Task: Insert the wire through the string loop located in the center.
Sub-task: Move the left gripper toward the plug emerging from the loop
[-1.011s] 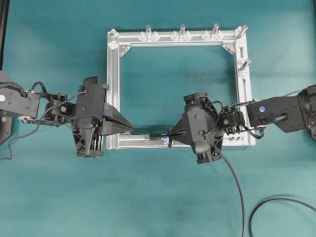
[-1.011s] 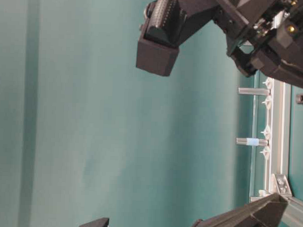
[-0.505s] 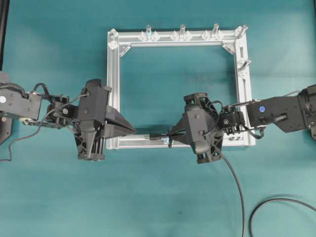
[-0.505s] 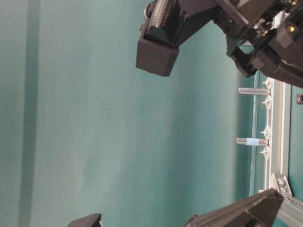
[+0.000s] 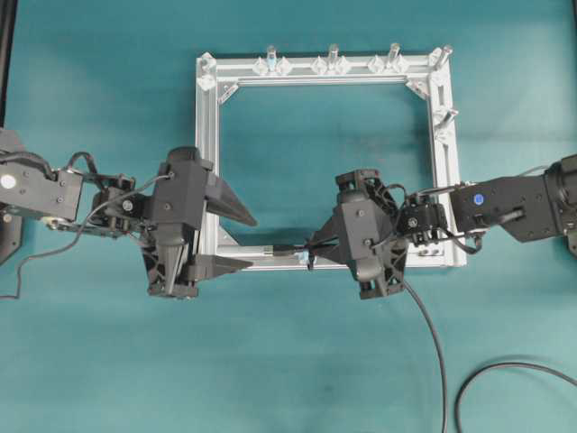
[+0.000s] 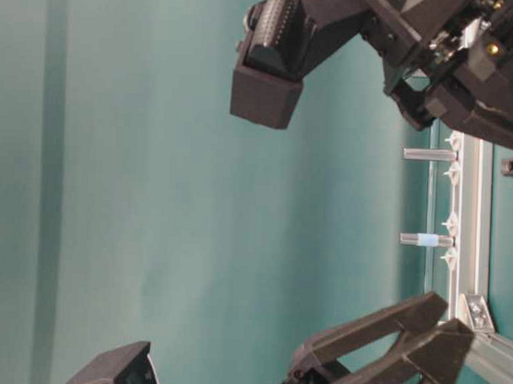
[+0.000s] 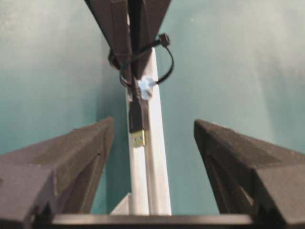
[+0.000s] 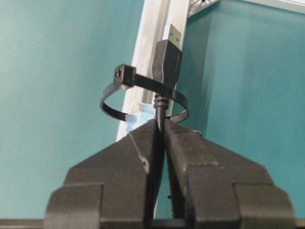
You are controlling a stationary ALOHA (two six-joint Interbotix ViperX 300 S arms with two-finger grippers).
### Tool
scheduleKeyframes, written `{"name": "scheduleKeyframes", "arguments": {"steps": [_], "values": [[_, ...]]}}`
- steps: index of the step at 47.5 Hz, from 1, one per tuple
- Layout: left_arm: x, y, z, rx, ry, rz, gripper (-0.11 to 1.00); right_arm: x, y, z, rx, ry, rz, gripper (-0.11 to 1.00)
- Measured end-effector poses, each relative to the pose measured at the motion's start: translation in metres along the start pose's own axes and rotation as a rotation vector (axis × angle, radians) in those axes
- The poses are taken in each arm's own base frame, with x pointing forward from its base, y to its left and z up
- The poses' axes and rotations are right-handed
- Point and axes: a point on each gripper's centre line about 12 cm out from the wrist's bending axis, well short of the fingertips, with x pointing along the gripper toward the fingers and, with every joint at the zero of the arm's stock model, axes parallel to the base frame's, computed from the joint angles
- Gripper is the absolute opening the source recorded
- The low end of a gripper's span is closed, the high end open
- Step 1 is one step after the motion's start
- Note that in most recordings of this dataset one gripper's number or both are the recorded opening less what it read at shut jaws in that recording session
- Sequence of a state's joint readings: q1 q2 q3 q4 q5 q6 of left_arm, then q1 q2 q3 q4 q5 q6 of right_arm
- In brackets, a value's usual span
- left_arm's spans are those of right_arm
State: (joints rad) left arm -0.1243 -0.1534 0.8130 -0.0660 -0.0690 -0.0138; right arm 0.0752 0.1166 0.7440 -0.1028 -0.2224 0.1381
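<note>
I see the wire point(image 8: 166, 56) as a thin black cable ending in a black plug with a metal tip showing yellow at its end. The plug has passed through the loop point(image 8: 143, 95) and lies along the silver bar, its tip pointing away from the right gripper point(image 8: 161, 131), whose fingers are pinched on the cable just behind the loop. The loop is a thin black ring with a small square head, standing tilted at the bar by a pale-blue speck. From overhead, the cable trails off toward the bottom right.
</note>
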Motion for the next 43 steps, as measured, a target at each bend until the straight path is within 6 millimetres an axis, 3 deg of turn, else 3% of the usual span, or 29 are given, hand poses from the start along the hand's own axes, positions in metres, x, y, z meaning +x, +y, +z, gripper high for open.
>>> {"name": "scheduleKeyframes", "arguments": {"steps": [33, 38, 43], "values": [[0.001, 0.006, -0.008, -0.006, 0.007, 0.013, 0.77, 0.0, -0.001, 0.0, 0.002, -0.002, -0.002, 0.07], [0.012, 0.007, -0.015, -0.007, 0.034, 0.017, 0.77, 0.0, -0.001, 0.0, 0.002, -0.002, -0.002, 0.07], [0.037, 0.007, -0.019, -0.006, 0.069, 0.019, 0.78, 0.0, -0.001, 0.0, 0.002, -0.002, -0.002, 0.07]]}}
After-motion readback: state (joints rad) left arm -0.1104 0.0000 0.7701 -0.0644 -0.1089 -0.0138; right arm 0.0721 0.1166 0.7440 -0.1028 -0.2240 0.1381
